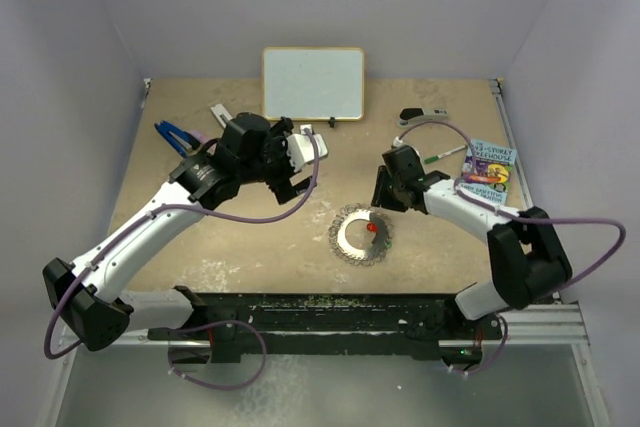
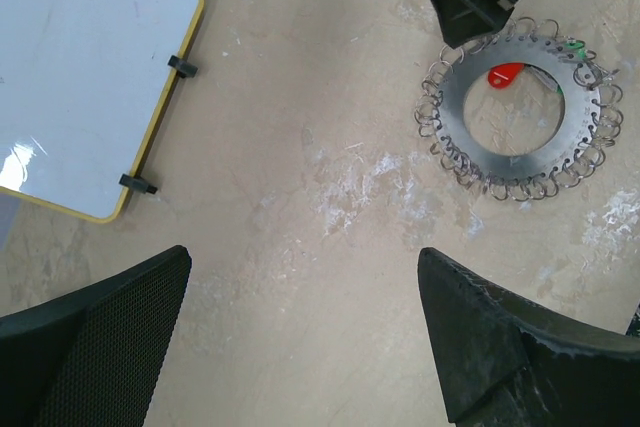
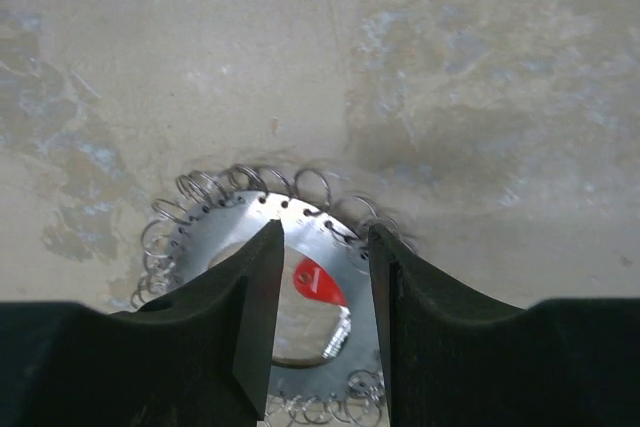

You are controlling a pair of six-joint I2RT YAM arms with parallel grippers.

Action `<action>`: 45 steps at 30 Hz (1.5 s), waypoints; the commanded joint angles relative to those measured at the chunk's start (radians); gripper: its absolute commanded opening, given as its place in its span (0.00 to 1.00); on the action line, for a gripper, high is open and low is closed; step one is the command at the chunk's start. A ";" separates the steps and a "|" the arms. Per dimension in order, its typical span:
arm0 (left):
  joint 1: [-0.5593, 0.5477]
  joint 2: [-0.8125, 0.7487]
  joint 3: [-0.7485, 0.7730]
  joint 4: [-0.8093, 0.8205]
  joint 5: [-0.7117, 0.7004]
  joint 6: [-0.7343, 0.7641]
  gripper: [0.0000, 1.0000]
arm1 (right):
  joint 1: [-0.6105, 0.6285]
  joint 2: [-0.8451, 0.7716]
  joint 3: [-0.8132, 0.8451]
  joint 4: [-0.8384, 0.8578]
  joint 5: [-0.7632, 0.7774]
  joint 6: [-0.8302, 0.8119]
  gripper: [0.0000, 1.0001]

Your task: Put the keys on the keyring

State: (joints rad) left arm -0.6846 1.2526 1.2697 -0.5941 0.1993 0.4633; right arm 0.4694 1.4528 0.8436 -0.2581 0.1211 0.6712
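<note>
The left gripper holds its jaws wide over the worktop, and the jaws of the right gripper stand half apart, empty, above the keyring and red key.

Your top camera looks down from above the near edge and takes in the whole table. Your left wrist view faces down from well above it, with the keyring far beyond its jaws. Your right wrist view sits close, framing the same keyring between its jaws.
</note>
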 commanded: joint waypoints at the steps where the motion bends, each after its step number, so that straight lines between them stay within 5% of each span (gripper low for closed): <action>1: 0.000 -0.036 -0.008 0.006 -0.029 -0.015 0.98 | 0.000 0.073 0.111 0.091 -0.066 -0.016 0.43; 10: 0.000 -0.057 -0.039 0.020 -0.029 -0.012 0.98 | 0.028 0.163 0.228 0.030 -0.057 -0.060 0.38; 18: 0.002 -0.059 -0.040 0.024 -0.033 -0.020 0.98 | 0.033 0.136 0.172 0.056 -0.080 -0.106 0.36; 27: 0.001 -0.058 -0.058 0.039 -0.017 -0.032 0.98 | 0.190 0.173 0.260 -0.001 -0.055 -0.192 0.39; 45: 0.002 -0.061 -0.066 0.051 -0.003 -0.035 0.98 | 0.262 0.182 0.252 -0.005 -0.051 -0.304 0.36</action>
State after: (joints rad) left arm -0.6846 1.2171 1.1984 -0.5854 0.1791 0.4473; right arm 0.7052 1.6314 1.0676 -0.2520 0.0612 0.4137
